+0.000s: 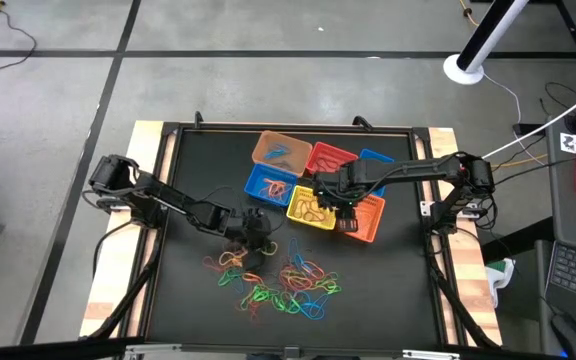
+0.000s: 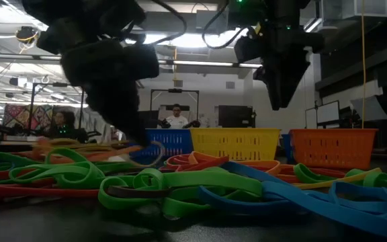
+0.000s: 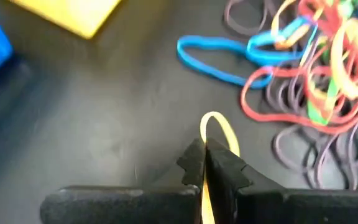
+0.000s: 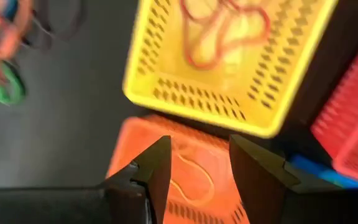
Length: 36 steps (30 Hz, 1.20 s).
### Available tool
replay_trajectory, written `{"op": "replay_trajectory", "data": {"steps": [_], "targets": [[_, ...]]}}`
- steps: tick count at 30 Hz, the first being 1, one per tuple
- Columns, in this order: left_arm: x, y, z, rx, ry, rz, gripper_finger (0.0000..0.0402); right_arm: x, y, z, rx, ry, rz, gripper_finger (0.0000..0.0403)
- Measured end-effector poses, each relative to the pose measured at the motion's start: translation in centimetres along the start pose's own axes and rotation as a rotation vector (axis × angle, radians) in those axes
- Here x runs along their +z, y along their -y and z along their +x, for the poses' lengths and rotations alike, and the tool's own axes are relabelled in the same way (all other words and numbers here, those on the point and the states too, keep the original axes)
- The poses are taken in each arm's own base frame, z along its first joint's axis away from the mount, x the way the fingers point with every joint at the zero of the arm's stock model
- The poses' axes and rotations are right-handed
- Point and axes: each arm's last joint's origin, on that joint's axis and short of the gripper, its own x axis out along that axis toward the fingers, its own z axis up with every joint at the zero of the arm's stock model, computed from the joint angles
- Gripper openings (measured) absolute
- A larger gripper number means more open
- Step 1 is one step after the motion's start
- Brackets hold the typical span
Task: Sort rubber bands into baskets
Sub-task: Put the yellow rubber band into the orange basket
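Left hand (image 3: 202, 163) is clenched on a yellow rubber band (image 3: 219, 127), pinched between the closed fingers right at the worktop (image 1: 188, 290). It sits at the far edge of the loose pile of rubber bands (image 1: 278, 285), which is spread across the front-centre of the black mat in red, orange, yellow, green and blue. In the low view the same hand (image 2: 134, 138) is seen low over the pile, with the band curling out beside it.

Right hand (image 4: 194, 165) is released, fingers part open, nothing held. It is hung over the orange basket (image 4: 185, 180), just beside the yellow basket (image 4: 229, 81). An orange band is seen lying in the orange basket; reddish-orange loops are seen in the yellow one.

The baskets are clustered at the mat's centre-rear: tan-orange basket (image 1: 278, 150), red basket (image 1: 330, 158), one blue basket (image 1: 268, 185), second blue basket (image 1: 378, 158) mostly hidden under the right arm. All are touching or just beside one another, and are set apart from the pile.

Two people are seen in the room behind, in the low view.
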Motion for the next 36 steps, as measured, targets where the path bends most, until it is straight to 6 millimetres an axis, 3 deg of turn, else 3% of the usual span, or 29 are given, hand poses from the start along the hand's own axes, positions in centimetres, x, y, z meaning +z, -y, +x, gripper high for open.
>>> {"op": "replay_trajectory", "data": {"steps": [7, 18, 26, 36], "targets": [[1.2, -1.0, 0.1, 0.005, 0.077, 0.039, 0.0005, 1.9, -0.3, -0.2, 0.14, 0.202, -0.025, 0.0163], [3.6, -2.3, -0.1, -0.008, 0.271, 0.023, 0.0004, 4.4, -0.2, -1.1, 0.147, 0.479, -0.02, 0.0163], [4.6, -2.5, -0.4, -0.025, 0.369, 0.013, 0.0005, 4.8, -0.2, -1.0, 0.176, 0.501, 0.045, 0.0163], [5.1, -2.5, -0.6, -0.029, 0.413, 0.023, 0.0003, 5.5, -0.5, 1.2, 0.335, 0.438, 0.032, 0.0163]]}}
